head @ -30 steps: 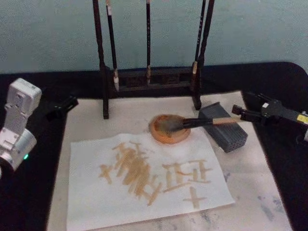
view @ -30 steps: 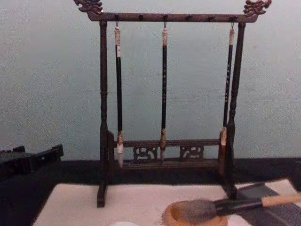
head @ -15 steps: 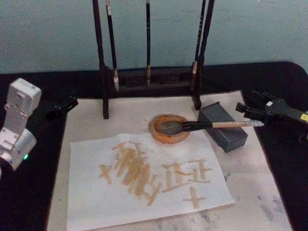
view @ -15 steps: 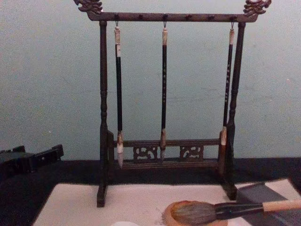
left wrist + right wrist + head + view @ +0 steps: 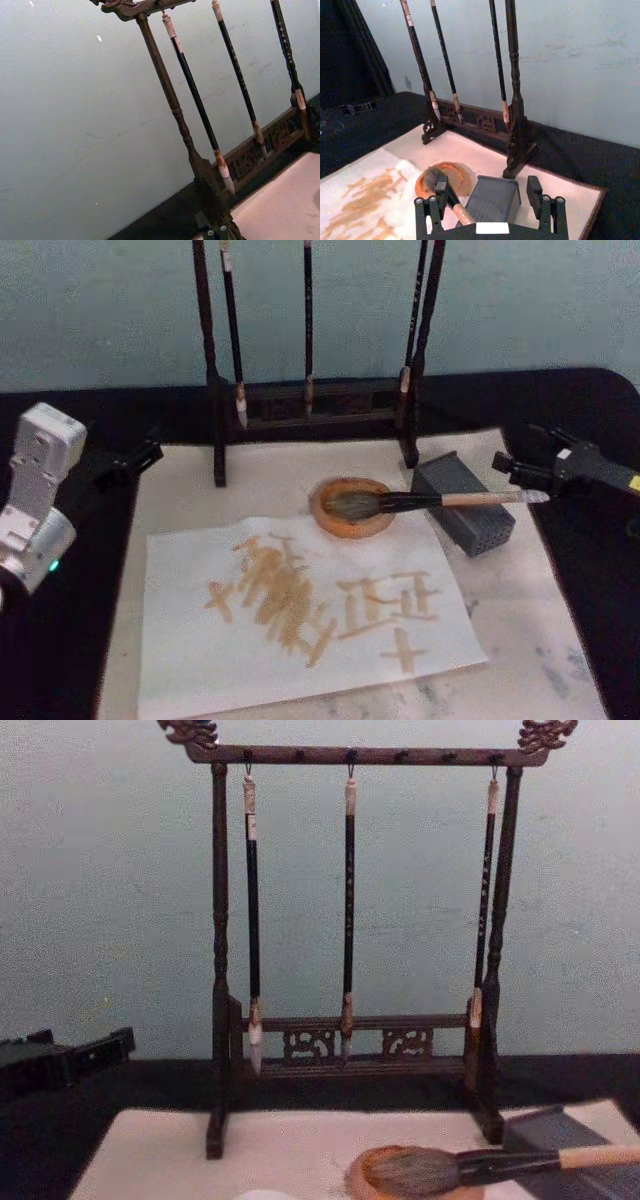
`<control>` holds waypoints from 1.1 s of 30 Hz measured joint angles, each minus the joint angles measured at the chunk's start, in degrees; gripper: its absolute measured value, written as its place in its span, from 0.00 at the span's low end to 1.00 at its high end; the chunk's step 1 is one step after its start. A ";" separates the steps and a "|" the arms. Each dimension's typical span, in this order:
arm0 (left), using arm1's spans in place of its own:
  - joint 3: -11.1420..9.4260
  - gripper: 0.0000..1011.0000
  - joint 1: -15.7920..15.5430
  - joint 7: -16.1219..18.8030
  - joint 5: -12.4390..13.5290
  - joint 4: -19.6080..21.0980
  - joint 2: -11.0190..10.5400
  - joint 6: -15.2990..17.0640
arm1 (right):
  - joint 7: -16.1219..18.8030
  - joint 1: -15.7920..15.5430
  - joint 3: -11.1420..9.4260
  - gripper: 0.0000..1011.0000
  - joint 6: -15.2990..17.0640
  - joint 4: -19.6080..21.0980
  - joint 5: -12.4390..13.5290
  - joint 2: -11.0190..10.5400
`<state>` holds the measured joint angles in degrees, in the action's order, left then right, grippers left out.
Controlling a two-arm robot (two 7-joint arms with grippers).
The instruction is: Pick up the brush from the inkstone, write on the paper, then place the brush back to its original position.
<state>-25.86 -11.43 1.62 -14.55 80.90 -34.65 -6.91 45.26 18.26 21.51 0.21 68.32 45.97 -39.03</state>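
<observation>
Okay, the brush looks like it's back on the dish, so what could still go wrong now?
The brush bridges the inkstone and grey block; a nudge might roll it onto the written paper. The open right gripper sits by the handle tip, so a careless retreat could clip it.

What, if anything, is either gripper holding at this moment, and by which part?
Nothing is held. The right gripper is open, just off the brush's handle end; the brush rests on the inkstone.

A dark wooden rack (image 5: 172, 102) stands upright before a pale wall (image 5: 75, 125). Three slim brushes (image 5: 200, 107) hang from its top bar, tips down. A pale mat (image 5: 285, 200) lies at its foot.
</observation>
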 joint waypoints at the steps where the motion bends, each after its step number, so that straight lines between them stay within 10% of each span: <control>1: 0.00 0.99 0.00 0.00 0.00 0.00 0.00 0.00 | -0.51 -0.46 -0.18 1.00 -0.27 0.93 -0.33 -0.37; 33: 0.00 0.99 0.00 0.00 0.00 0.00 0.00 0.00 | -5.69 -10.43 -1.99 1.00 -6.85 24.09 -13.14 -5.52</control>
<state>-25.86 -11.43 1.62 -14.55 80.90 -34.65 -6.91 39.58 7.83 19.53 -6.64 92.41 32.83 -44.56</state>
